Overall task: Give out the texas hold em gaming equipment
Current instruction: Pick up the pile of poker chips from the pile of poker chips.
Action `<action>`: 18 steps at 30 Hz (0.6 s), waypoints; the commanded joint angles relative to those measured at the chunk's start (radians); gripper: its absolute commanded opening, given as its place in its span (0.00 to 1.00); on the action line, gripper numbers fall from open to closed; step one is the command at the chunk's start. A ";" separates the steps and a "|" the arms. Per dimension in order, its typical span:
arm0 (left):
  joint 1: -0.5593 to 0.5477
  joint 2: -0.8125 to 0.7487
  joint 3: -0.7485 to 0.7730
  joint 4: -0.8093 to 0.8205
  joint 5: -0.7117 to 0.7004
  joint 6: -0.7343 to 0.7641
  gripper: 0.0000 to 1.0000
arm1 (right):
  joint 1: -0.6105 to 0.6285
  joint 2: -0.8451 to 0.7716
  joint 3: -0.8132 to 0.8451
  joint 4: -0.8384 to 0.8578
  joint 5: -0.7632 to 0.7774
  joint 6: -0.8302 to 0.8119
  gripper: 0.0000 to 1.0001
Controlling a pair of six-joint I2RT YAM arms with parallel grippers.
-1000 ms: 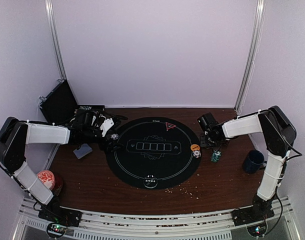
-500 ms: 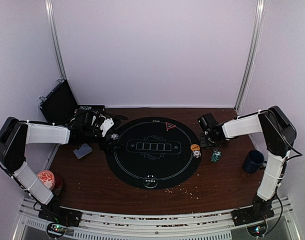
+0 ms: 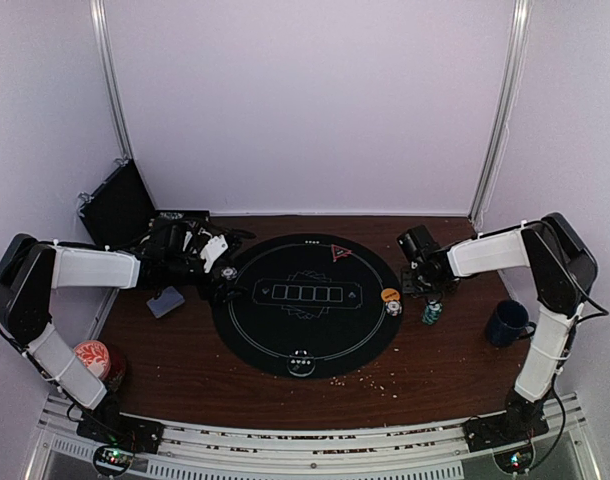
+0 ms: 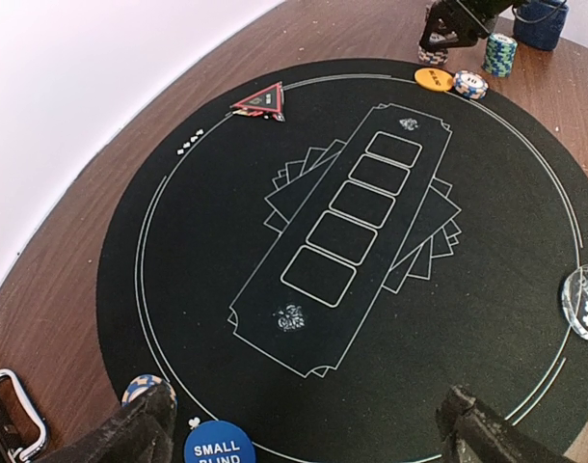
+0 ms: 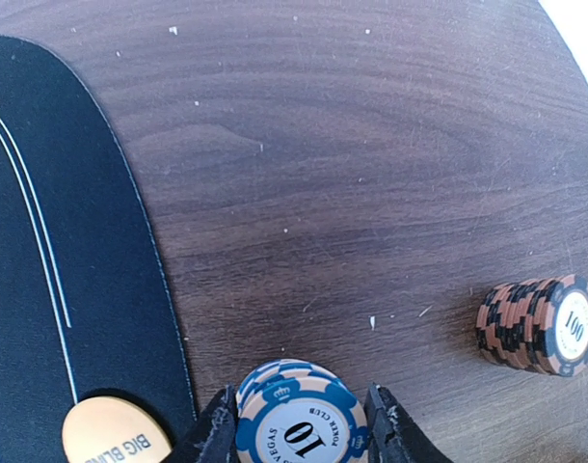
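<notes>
Right pincer (image 5: 304, 436) was closed snug on the blue-and-white chip stack (image 5: 302, 413). The stack sat on the bare worktop (image 5: 371, 145) toward its right edge, just beside the orange button (image 5: 116, 434) and the black mat (image 5: 43, 289). Left pincer (image 4: 307, 417) hung wide open nearer the worktop's left edge, holding nothing.

Pale, lavender-tinted walls close in the space, a plain back wall (image 3: 305, 100) meeting side walls (image 3: 35, 120) at two slim metal uprights, one at the left corner (image 3: 107, 80) and one at the right (image 3: 502, 100). The surface (image 3: 185, 370) is dark brown wood grain, evenly and softly lit, with small pale specks (image 3: 370, 380) scattered towards its near edge. Along that edge runs a ribbed aluminium rail (image 3: 305, 455).
</notes>
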 commanded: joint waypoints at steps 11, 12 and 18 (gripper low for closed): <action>0.002 0.014 0.001 0.042 0.002 -0.001 0.98 | 0.025 -0.062 -0.005 0.013 0.022 -0.013 0.41; 0.002 0.013 0.001 0.043 0.001 -0.004 0.98 | 0.041 -0.069 -0.002 0.012 0.027 -0.020 0.41; 0.019 0.009 0.002 0.064 -0.017 -0.040 0.98 | 0.176 -0.119 0.024 0.011 0.058 -0.081 0.41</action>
